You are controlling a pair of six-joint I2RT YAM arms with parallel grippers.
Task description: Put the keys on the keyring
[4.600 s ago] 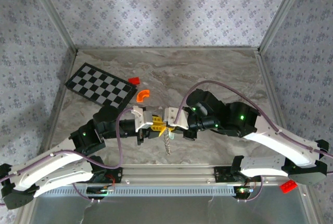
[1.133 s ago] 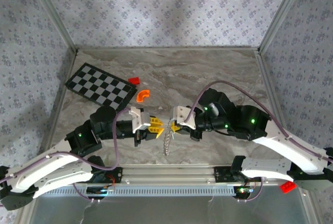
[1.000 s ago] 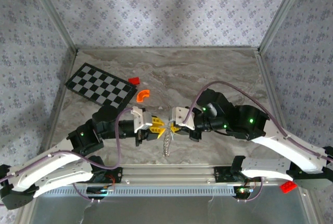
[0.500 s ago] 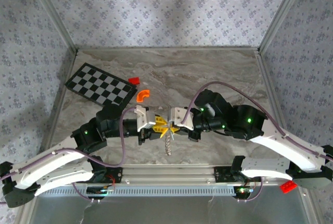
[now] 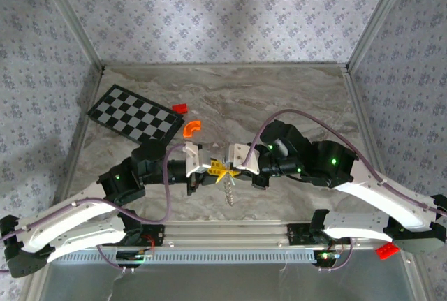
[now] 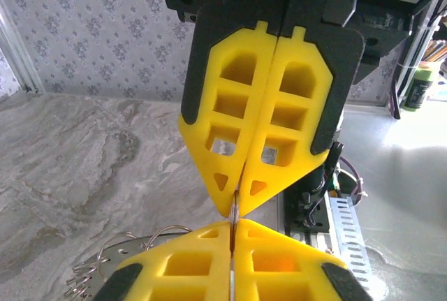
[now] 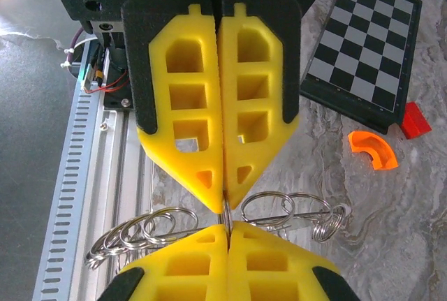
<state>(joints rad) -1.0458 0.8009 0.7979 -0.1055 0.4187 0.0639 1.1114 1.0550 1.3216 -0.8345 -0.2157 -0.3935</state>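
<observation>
Overhead, left gripper (image 5: 214,169) and right gripper (image 5: 225,170) meet tip to tip, wrist views show both clenched on one keyring (image 7: 225,207) edge, ring chain (image 5: 228,193) beneath, one orange bit (image 5: 191,128), one checkerboard (image 5: 136,113).

keyring (image 7: 288,209) partly behind pads (image 7: 209,241), pinched sliver (image 7: 225,207) — unclear

Walls (image 5: 223,15) papered in pale grey-lilac with a small repeating floral motif close the space at the back and on both sides, and slanting aluminium posts (image 5: 70,15) mark the corners where they meet. The table (image 5: 293,88) has a grey-beige marbled top, lit softly and evenly with only faint shadows. Along its near edge runs a silver metal rail (image 5: 230,230) with a slotted strip (image 5: 230,253), then a plain dull grey surface (image 5: 209,283).
</observation>
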